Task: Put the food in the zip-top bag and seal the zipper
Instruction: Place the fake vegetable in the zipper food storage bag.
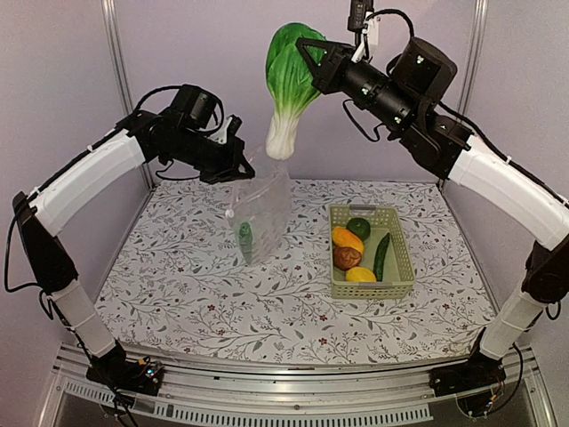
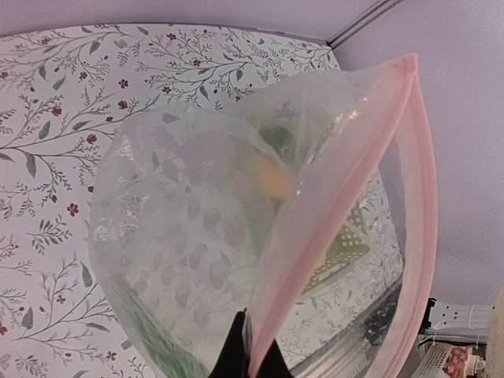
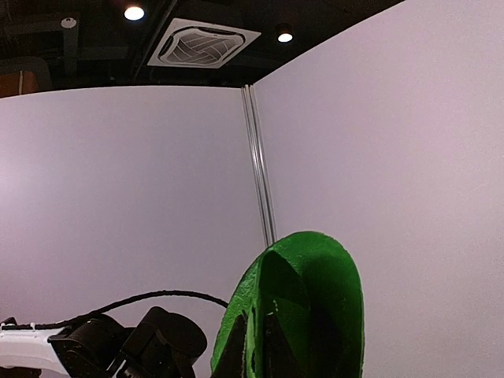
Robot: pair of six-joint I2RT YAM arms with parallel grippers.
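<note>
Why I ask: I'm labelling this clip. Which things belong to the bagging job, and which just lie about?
Job: bag, zipper, leafy green, green piece in bag, left gripper, right gripper.
Just there: basket, cucumber, lemon, potato, orange oval, dark lump, floral cloth.

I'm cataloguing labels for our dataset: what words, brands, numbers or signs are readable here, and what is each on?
No text can be read in any view.
The white tag hanging at the top of the overhead view: too small to tell if it carries print.
On the bag, basket and leafy green: no lettering shows.
The tablecloth: flower print only.
</note>
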